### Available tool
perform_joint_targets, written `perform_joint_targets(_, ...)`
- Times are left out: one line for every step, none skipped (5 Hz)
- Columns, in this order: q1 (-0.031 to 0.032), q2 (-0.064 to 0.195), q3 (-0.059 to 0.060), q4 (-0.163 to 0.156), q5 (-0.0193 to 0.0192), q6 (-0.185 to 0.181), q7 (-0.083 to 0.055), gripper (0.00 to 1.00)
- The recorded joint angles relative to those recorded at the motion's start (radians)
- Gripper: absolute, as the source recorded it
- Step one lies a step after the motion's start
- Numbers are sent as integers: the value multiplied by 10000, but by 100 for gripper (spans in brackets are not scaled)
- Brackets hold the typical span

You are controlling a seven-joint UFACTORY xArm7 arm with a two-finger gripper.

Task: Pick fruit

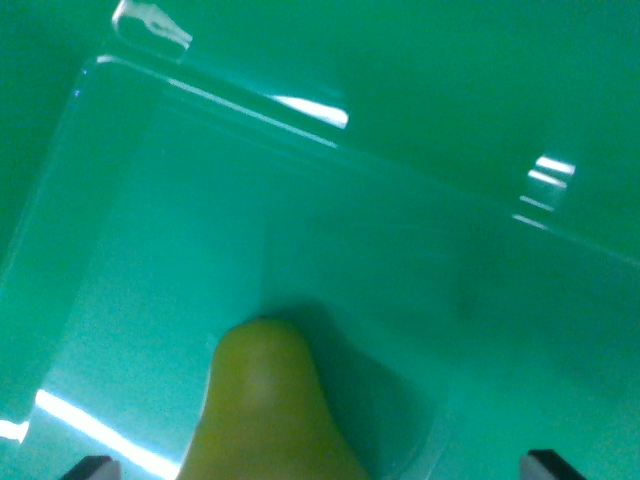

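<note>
One wrist view only: yellow-green pear (268, 410) low in frame, lying in a clear tray (300, 220) on the green surface (480, 60), between the two dark tips of the end effector (325, 468), spread apart, open. Best lowered straight, tips clear of the tray wall. No readable writing.

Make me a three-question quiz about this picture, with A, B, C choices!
1. Where is the yellow-green pear-shaped fruit?
A. bottom middle
B. top right
C. far left edge

2. What colour is the surface all around?
A. red
B. green
C. white

3. What is the clear plastic tray like?
A. see-through
B. painted black
C. covered in cloth

Answers: 1 A, the fruit rises from the bottom edge between the two dark claw tips. 2 B, green fills the view. 3 A, the green shows through it.
</note>
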Motion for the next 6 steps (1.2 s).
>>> perform_joint_targets(0,0,0,0,0,0,0,0)
perform_joint_targets(40,65,30,-250,-15,-276,-155,0)
perform_joint_targets(40,65,30,-250,-15,-276,-155,0)
perform_joint_targets(123,198,91,-763,-44,-841,-474,100)
perform_joint_targets(123,198,91,-763,-44,-841,-474,100)
perform_joint_targets(123,198,91,-763,-44,-841,-474,100)
